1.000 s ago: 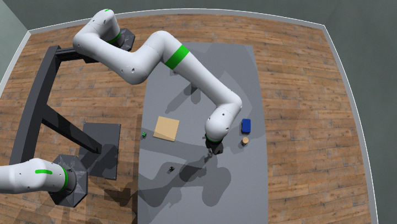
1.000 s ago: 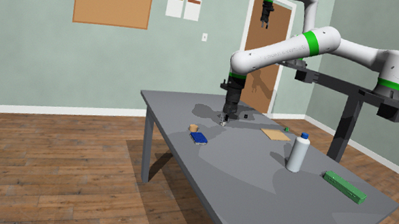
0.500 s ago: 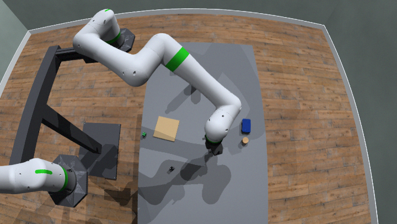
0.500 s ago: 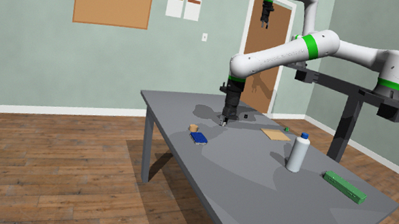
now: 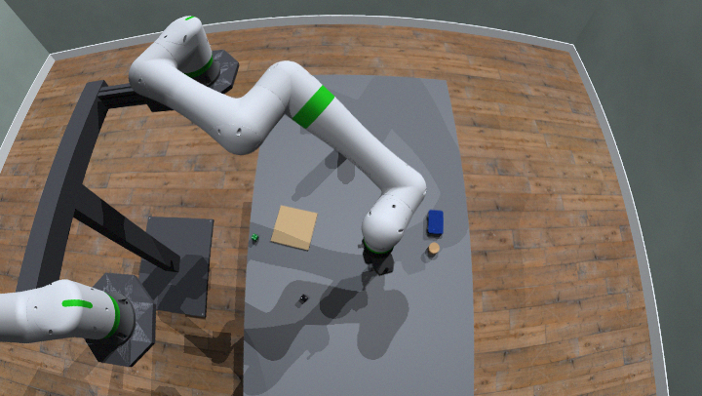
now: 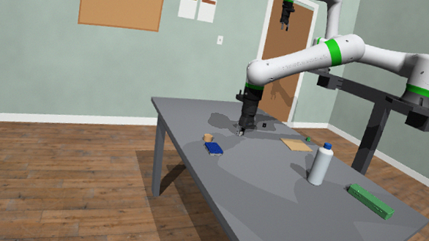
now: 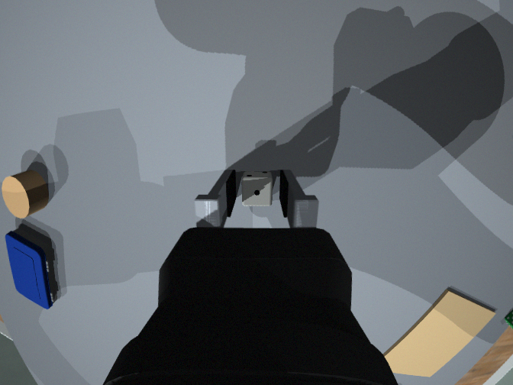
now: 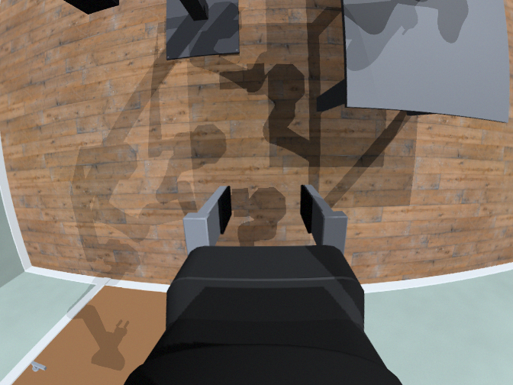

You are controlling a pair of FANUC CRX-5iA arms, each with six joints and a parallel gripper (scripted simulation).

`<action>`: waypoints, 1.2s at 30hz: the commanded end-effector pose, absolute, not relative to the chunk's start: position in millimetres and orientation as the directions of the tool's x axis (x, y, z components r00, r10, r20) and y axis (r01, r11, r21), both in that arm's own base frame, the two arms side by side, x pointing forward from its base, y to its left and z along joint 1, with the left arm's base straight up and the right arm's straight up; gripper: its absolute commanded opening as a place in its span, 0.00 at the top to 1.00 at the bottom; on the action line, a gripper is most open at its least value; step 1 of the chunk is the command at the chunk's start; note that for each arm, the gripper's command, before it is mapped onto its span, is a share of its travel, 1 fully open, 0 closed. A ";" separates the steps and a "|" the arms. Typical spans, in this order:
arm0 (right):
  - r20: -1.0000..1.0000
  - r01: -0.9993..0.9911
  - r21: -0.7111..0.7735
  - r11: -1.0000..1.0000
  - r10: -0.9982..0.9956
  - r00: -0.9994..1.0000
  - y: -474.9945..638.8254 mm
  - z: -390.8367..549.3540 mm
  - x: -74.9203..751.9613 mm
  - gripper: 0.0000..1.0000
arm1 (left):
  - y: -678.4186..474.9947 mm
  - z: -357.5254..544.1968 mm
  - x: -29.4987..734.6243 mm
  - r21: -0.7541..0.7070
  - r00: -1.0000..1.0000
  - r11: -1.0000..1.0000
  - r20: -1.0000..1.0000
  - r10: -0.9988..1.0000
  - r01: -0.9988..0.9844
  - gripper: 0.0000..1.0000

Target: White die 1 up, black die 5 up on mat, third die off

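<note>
The white die point(image 7: 256, 198) shows one pip on its face toward the left wrist camera and a thin strip of another pipped face. My left gripper point(image 7: 257, 184) point(image 6: 240, 131) is low over the table, open, with its fingers either side of the die and a gap at each side. The black die point(image 5: 303, 297) point(image 6: 264, 125) lies off the mat; its top is too small to read. The green die point(image 5: 254, 238) point(image 6: 308, 139) point(image 7: 510, 318) is off the mat near the table edge. The tan mat point(image 5: 294, 227) point(image 6: 295, 144) point(image 7: 443, 335) bears nothing. My right gripper point(image 6: 284, 27) point(image 8: 265, 199) is open, empty and high above the floor.
A blue box point(image 5: 435, 221) point(image 6: 213, 148) point(image 7: 28, 269) and a tan cylinder point(image 5: 433, 248) point(image 6: 207, 137) point(image 7: 16, 194) stand near the left gripper. A white bottle point(image 6: 320, 167) and a long green box point(image 6: 369, 201) stand farther along the table. The left arm spans above the table.
</note>
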State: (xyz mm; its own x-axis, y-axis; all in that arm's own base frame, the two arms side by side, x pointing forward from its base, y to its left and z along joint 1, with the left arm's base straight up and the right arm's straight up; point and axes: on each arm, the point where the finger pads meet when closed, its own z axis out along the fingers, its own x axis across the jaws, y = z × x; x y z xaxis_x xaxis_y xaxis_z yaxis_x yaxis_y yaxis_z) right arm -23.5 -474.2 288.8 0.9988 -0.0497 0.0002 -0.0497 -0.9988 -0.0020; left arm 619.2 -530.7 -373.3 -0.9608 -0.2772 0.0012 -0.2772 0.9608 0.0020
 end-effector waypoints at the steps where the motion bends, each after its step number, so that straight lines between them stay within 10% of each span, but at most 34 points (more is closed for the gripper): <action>1: 0.000 -0.050 0.000 -0.999 -0.050 0.999 -474.4 289.7 -23.6 0.00 | -531.5 -371.7 620.2 0.000 -0.961 0.961 0.000 -0.277 -0.277 0.30; 14: 0.000 -0.050 0.000 -0.999 -0.050 0.999 -474.4 289.7 -23.6 0.00 | -531.5 -371.7 620.2 0.000 -0.961 0.961 0.000 -0.277 -0.277 0.30; 15: 0.000 -0.050 0.000 -0.999 -0.050 0.999 -474.4 289.7 -23.6 0.00 | -531.5 -371.7 620.2 0.000 -0.961 0.961 0.000 -0.277 -0.277 0.60; 36: 0.000 -0.050 0.000 -0.999 -0.050 0.999 -474.4 289.7 -23.6 0.00 | -531.5 -371.7 620.2 0.000 -0.961 0.961 0.000 -0.277 -0.277 0.60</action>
